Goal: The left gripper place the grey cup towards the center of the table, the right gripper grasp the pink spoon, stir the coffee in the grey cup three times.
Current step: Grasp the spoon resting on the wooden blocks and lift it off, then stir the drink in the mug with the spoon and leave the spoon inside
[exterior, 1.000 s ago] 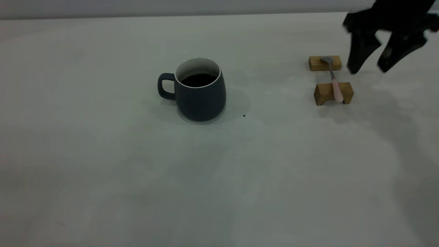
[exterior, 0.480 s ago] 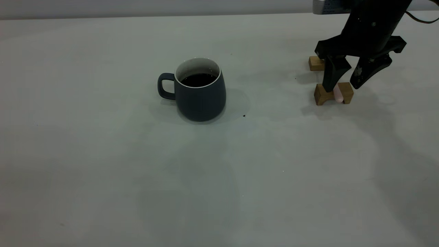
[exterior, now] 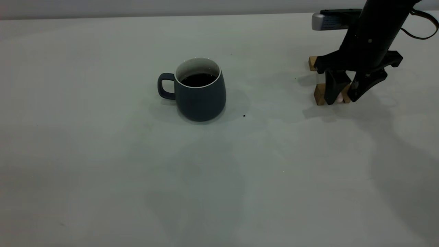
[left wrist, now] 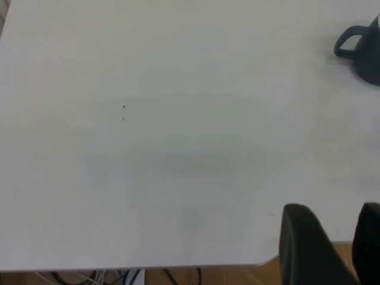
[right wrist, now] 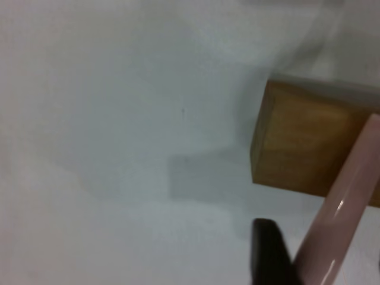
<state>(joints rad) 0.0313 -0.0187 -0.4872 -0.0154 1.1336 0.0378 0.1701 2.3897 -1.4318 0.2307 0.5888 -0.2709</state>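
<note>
Exterior view records one grey cup (exterior: pixel 200 90) standing upright near the centre of the table (exterior: pixel 103 171), handle toward the left arm's side, with the coffee (exterior: pixel 198 79) dark and well below the white rim. Two tan wooden blocks are counted at the table's right: the nearer block (exterior: pixel 319 94) and the farther block (exterior: pixel 312 63), both largely hidden by the arm. The right gripper (exterior: pixel 344 98) is lowered over the nearer block, its two fingers parted, one on each side of the pink spoon (exterior: pixel 339 98), of which only the handle's end shows between them; whether the pads touch the handle cannot be told. One spoon is counted; its metal bowl is hidden. Right wrist view adds what the exterior view conceals: the pink handle (right wrist: pixel 341 219) lies across a wooden block (right wrist: pixel 309 145), with one dark finger (right wrist: pixel 268 252) just beside it. Left wrist view alone shows the left gripper (left wrist: pixel 343 249), held over the table's edge, well apart from the cup (left wrist: pixel 363 44), with a gap between its fingers and nothing between them.
</note>
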